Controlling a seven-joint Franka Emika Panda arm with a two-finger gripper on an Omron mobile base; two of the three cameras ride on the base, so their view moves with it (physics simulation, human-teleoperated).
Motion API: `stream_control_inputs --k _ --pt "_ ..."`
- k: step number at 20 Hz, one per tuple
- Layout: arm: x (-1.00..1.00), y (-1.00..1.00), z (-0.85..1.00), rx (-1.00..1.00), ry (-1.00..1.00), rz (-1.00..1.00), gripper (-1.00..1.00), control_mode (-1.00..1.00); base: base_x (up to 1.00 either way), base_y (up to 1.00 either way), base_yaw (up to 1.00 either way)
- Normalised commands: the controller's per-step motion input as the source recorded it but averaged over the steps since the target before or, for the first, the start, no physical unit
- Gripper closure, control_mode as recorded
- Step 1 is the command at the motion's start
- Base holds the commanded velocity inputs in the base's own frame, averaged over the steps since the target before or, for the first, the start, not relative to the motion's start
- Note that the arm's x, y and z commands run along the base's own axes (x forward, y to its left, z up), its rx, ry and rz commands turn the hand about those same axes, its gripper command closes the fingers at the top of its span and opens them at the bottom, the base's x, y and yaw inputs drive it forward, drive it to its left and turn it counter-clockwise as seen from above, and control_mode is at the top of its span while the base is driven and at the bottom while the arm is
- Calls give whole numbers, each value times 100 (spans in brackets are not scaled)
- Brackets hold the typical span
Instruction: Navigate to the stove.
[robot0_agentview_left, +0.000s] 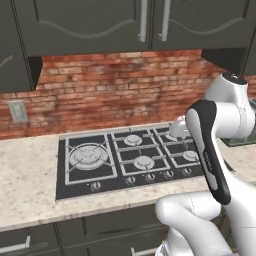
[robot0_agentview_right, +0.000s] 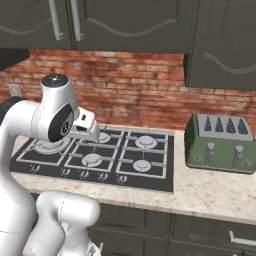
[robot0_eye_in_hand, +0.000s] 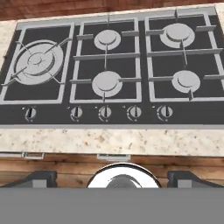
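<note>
The stove (robot0_agentview_left: 131, 156) is a flat black cooktop set into the speckled beige counter, straight ahead of the base. Five silver burners sit under its grates, the largest at the left, and small silver knobs line its front edge. In the right base view the stove (robot0_agentview_right: 150, 172) lies left of centre, partly behind my arm. The hand view looks down on the stove (robot0_eye_in_hand: 113, 57) from above its front edge. My gripper (robot0_eye_in_hand: 113, 178) hangs over the counter's front edge, open, its two dark fingertips (robot0_eye_in_hand: 41, 177) far apart with nothing held between them.
A green toaster (robot0_agentview_right: 218, 142) stands on the counter (robot0_agentview_right: 210, 192) just right of the cooktop. A brick backsplash with a wall outlet (robot0_agentview_left: 18, 111) runs behind. Dark upper cabinets (robot0_agentview_left: 90, 25) hang overhead, and dark drawers (robot0_agentview_left: 110, 230) sit below the counter.
</note>
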Motion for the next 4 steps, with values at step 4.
stream_control_inputs --k 4 --pt "0 0 0 0 0 0 -100 100 0 0 0"
